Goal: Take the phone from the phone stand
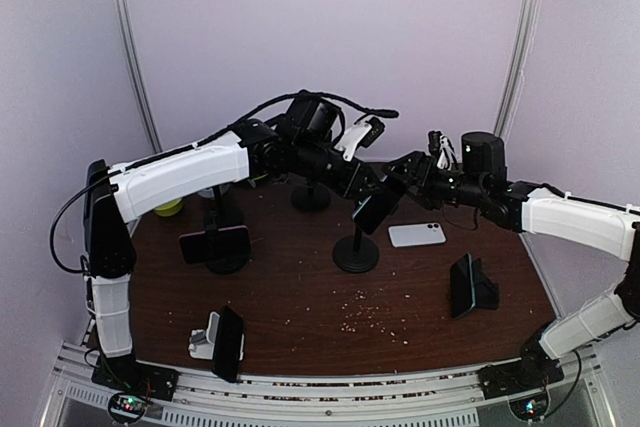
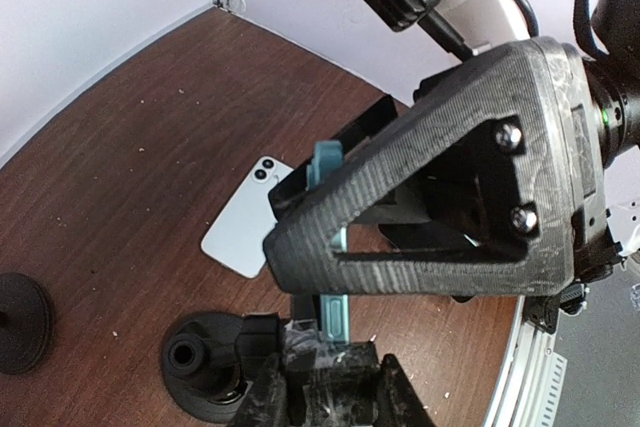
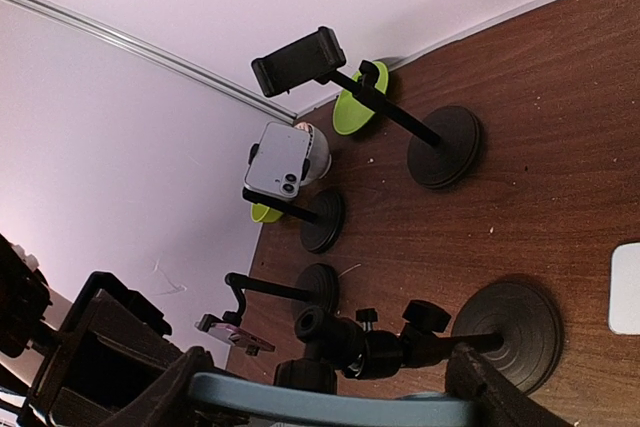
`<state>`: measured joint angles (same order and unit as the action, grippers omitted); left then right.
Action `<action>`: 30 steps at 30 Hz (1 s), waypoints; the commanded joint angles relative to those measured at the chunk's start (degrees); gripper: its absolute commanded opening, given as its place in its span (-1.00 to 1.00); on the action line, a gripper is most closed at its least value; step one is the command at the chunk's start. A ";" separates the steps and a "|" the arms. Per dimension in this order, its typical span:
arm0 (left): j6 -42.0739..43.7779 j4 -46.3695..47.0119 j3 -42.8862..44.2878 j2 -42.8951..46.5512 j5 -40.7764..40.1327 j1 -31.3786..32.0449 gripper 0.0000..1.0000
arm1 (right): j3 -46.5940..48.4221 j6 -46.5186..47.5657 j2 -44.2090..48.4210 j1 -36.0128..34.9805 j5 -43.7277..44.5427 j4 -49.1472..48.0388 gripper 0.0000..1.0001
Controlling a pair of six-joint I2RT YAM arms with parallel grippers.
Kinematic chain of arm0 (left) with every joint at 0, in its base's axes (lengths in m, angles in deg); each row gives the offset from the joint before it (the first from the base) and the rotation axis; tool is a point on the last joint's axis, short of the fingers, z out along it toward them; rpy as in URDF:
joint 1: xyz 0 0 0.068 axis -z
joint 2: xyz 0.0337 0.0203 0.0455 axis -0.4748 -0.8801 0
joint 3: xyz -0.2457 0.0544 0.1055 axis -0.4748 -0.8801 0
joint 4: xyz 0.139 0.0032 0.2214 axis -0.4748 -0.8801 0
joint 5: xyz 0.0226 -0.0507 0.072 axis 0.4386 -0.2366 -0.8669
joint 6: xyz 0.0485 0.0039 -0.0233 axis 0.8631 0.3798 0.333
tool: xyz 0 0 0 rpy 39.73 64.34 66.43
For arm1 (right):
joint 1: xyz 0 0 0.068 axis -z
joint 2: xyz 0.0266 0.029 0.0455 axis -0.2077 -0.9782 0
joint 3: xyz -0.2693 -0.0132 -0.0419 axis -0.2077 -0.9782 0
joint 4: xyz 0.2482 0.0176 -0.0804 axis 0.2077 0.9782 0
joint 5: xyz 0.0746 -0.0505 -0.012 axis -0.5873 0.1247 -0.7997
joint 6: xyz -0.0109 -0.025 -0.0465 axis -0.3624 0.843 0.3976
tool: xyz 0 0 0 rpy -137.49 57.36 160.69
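The phone (image 2: 335, 322) sits mid-frame in the top view, in the clamp of the stand (image 1: 356, 251), with the right gripper (image 3: 335, 395) closed across its edges; the left gripper (image 2: 330, 392), whose jaws are nearly closed, should brace the stand while the right draws the phone straight out without twisting.

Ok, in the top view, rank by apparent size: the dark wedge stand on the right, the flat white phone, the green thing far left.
1. dark wedge stand, though nearer the camera.
2. white phone.
3. green thing, partly hidden by the left arm.
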<state>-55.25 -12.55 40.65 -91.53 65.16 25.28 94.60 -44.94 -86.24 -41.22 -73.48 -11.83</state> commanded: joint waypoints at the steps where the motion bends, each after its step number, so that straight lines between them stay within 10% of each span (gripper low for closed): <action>1: -0.37 -0.94 -2.05 3.21 1.91 0.21 -1.00 | 2.03 3.08 1.14 0.82 4.28 1.05 -0.76; 30: -0.27 1.02 -6.41 7.51 4.74 0.16 -1.00 | 5.66 5.76 5.32 4.33 4.30 2.89 -1.00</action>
<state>-55.34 -9.42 34.75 -87.67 66.84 25.34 97.48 -41.72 -83.24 -39.03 -74.01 -6.86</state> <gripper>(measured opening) 0.213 0.751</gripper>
